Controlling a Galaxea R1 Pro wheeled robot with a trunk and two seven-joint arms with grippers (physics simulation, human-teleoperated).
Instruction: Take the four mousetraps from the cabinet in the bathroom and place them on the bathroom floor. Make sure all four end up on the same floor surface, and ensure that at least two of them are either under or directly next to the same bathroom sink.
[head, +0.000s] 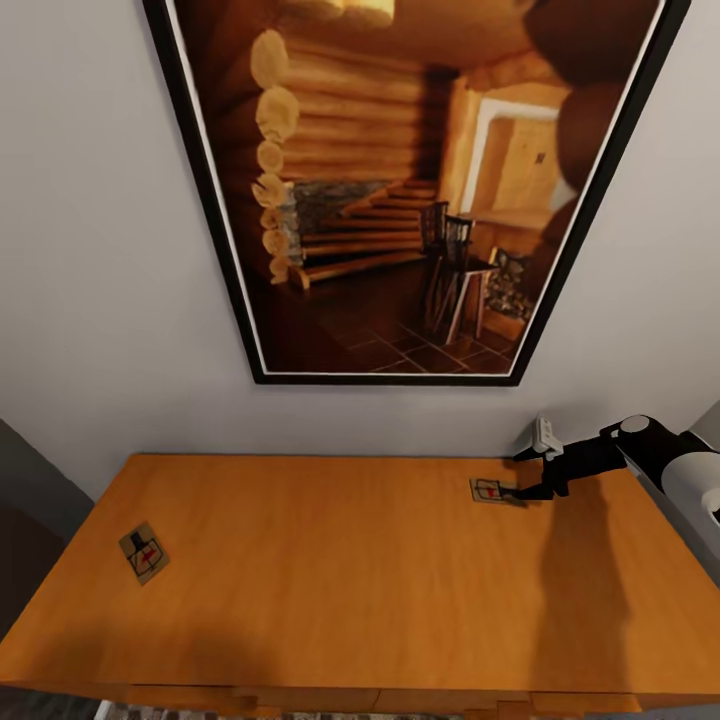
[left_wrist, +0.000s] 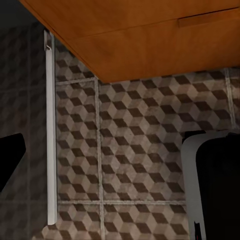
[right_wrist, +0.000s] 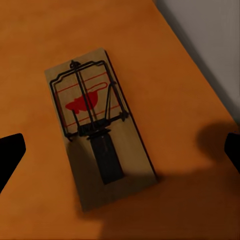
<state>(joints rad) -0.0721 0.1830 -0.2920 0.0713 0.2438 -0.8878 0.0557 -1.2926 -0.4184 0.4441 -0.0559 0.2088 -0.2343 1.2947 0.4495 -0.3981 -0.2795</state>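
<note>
The flat tan wooden mousetrap (head: 493, 490) at the frame's right is lying beneath the right pincer (head: 528, 474), released and straddling it. It should be descending squarely, clamping the board's long edges, avoiding the wire.

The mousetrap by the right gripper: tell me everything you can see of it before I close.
The mousetrap is a flat rectangular tan wooden board carrying a dark wire frame, a dark bar along its middle and a red mark under the wires. It lies flat on the orange-brown cabinet top, near the back edge by the wall, toward the right end. The right gripper is open, fingertips either side of the trap in the wrist view; contact cannot be told. Its shadow falls across the board's near end.
</note>
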